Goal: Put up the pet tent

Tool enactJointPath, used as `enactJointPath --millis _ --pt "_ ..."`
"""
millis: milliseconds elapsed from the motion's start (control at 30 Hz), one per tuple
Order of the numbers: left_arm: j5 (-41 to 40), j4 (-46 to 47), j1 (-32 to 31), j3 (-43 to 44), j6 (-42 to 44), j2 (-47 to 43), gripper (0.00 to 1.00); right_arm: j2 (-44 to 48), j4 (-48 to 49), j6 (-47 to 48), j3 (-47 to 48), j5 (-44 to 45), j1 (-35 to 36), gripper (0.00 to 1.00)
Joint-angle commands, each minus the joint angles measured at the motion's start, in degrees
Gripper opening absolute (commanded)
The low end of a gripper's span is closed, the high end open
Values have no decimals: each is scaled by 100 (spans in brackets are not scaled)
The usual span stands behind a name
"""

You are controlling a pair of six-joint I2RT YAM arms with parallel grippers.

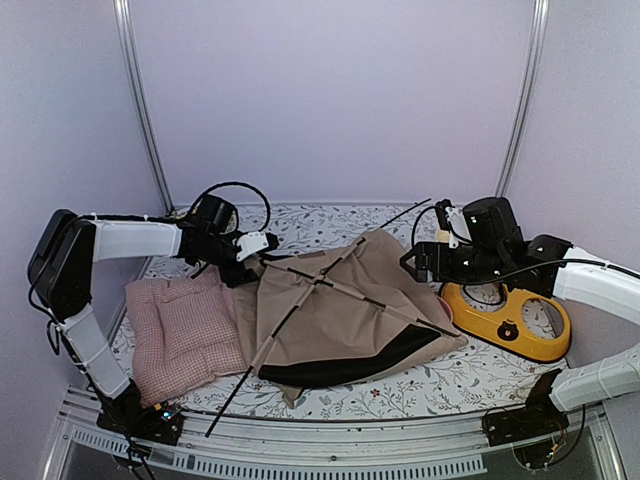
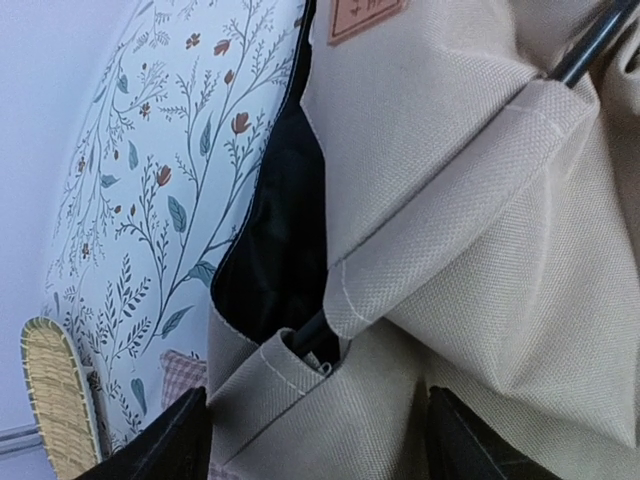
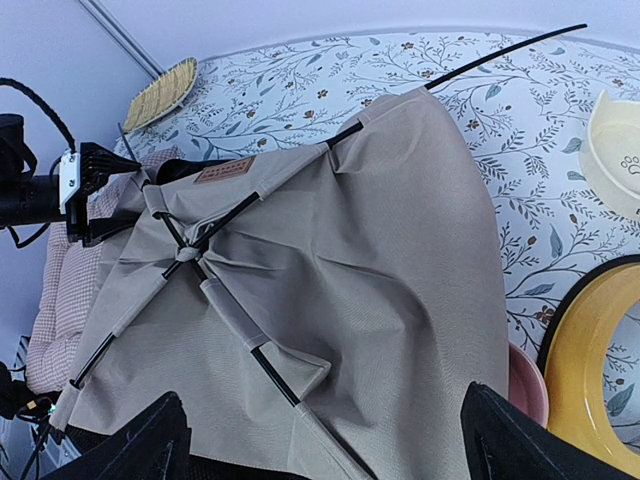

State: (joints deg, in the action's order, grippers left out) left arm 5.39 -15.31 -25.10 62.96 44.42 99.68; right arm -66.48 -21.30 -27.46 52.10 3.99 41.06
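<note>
The pet tent lies collapsed on the flowered tablecloth, beige fabric with thin black poles crossing over it and a black panel along its near edge. My left gripper is at the tent's far left corner. In the left wrist view its jaws stand wide, with a fold of the tent's pole sleeve lying between the fingers; the brown label is further on. My right gripper hovers open over the tent's right side, nothing between its fingers.
A pink checked cushion lies left of the tent, partly under it. A yellow bowl stand sits at the right beneath the right arm, with a cream bowl and a pink bowl. A woven fan lies far left.
</note>
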Motion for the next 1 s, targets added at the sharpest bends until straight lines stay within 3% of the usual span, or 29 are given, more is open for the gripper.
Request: enactJointPath --millis 0,500,967 --pt "90 169 -12 21 21 -15 74 91 144 -49 10 109 -44 96" --pt "156 227 -14 -20 31 -53 65 117 139 -49 -30 120 -42 96" --pt "209 210 -39 -3 67 -6 44 126 144 -66 -59 128 -44 96"
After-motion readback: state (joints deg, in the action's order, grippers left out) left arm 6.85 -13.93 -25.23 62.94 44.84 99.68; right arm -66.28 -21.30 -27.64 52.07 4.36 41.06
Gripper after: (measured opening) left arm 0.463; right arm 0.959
